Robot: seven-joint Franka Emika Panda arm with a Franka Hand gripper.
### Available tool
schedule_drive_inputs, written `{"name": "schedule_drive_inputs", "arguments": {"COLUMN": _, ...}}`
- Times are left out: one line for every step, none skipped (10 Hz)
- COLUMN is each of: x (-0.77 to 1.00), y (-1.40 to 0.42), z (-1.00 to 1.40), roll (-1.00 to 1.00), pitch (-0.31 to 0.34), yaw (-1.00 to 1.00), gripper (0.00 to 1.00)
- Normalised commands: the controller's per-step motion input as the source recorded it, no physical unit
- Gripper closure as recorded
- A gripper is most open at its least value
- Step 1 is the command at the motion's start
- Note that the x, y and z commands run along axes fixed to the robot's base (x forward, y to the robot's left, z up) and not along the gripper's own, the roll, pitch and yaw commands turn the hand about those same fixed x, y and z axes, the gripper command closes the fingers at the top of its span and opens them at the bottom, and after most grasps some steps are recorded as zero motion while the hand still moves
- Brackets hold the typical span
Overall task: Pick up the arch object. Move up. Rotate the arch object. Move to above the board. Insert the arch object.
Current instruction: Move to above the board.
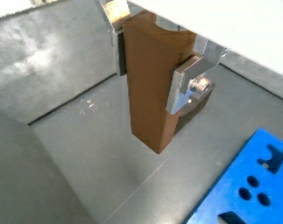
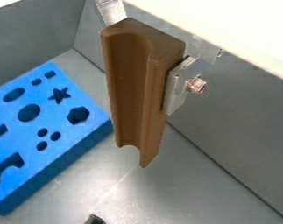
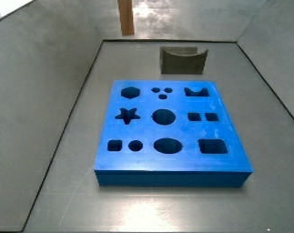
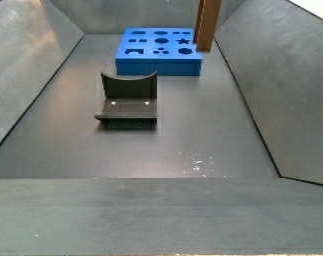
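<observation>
Gripper (image 2: 150,66) clamps the arch object (image 2: 134,92), which we hold upright, high off the floor beside the board (image 2: 44,131). Pickup looks done; positioning and insertion remain.

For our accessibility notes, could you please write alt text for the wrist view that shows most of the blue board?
The claw holds a tall orange-brown arch piece upright, clear of the grey floor, one silver finger pressed against its side. Beside and below it, the blue board lies flat, showing star, hexagon, circle and arch cut-outs. The piece is not yet over the board.
</observation>
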Motion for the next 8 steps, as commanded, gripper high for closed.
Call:
{"name": "schedule_drive_inputs", "arguments": {"x": 0.01, "y": -0.05, "z": 0.71, "roll": -0.10, "pitch": 0.085, "yaw": 0.01, "gripper": 1.00}}
{"name": "schedule_drive_inputs", "arguments": {"x": 0.01, "y": -0.04, "z": 0.55, "roll": -0.10, "pitch": 0.083, "yaw": 0.01, "gripper": 1.00}}
{"name": "schedule_drive_inputs", "arguments": {"x": 0.01, "y": -0.03, "z": 0.39, "roll": -0.10, "pitch": 0.082, "yaw": 0.01, "gripper": 1.00}}
{"name": "schedule_drive_inputs", "arguments": {"x": 0.01, "y": -0.02, "z": 0.18, "roll": -0.10, "pitch": 0.085, "yaw": 0.02, "gripper": 1.00}}
{"name": "schedule_drive_inputs", "arguments": {"x": 0.28, "y": -1.00, "z": 0.14, "roll": 0.02, "pitch": 0.065, "yaw": 1.00, "gripper": 1.00}}
{"name": "schedule_drive_inputs", "arguments": {"x": 0.28, "y": -1.00, "z": 0.13, "roll": 0.03, "pitch": 0.065, "yaw": 1.00, "gripper": 1.00}}
{"name": "schedule_drive_inputs", "arguments": {"x": 0.30, "y": -1.00, "z": 0.13, "roll": 0.04, "pitch": 0.072, "yaw": 1.00, "gripper": 1.00}}
{"name": "schedule_drive_inputs", "arguments": {"x": 0.32, "y": -1.00, "z": 0.13, "roll": 0.03, "pitch": 0.081, "yaw": 1.00, "gripper": 1.00}}
